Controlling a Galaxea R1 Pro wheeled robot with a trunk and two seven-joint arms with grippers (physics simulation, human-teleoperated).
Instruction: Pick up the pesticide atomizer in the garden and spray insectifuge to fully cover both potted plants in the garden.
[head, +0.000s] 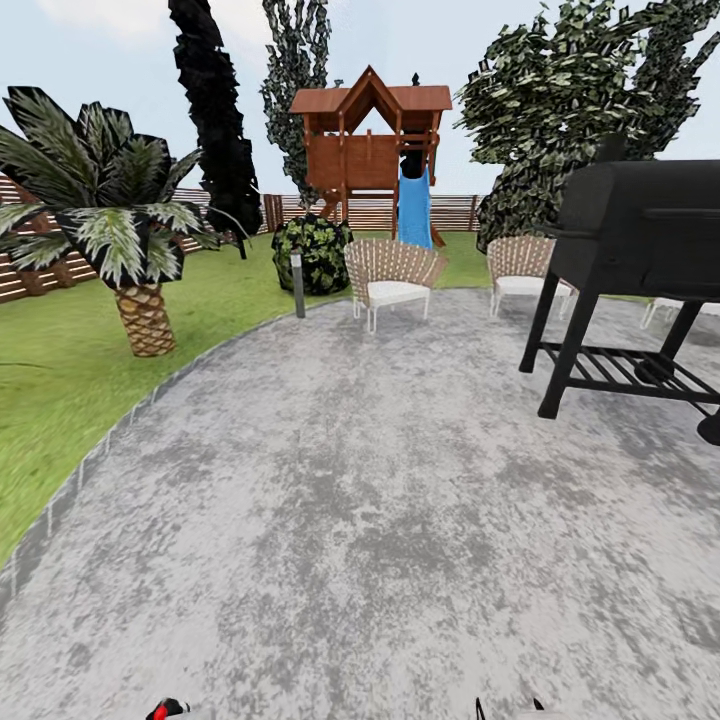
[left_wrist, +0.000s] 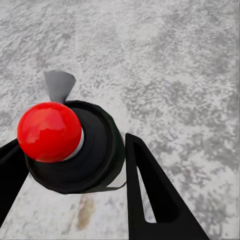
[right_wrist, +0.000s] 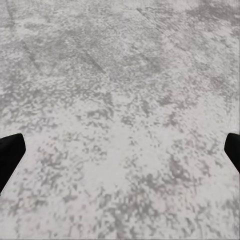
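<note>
Grey mottled stone patio (head: 350, 520) meets green lawn (head: 60, 400), wooden fence (head: 360, 212) behind.

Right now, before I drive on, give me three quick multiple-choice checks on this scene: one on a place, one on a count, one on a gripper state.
1. The palm stands on:
A. the stone patio
B. the lawn
C. the grill's shelf

2. Wicker chairs in the head view:
A. one
B. three
C. four

3. The left gripper is:
A. shut on the pesticide atomizer
B. open and empty
C. holding a chair leg

Key: 1 B, its trunk rises from grass left of the patio edge. 2 B, one chair near the lamp, another beside the grill, a third partly hidden behind it. 3 A, the red-capped pesticide atomizer sits between its fingers.
</note>
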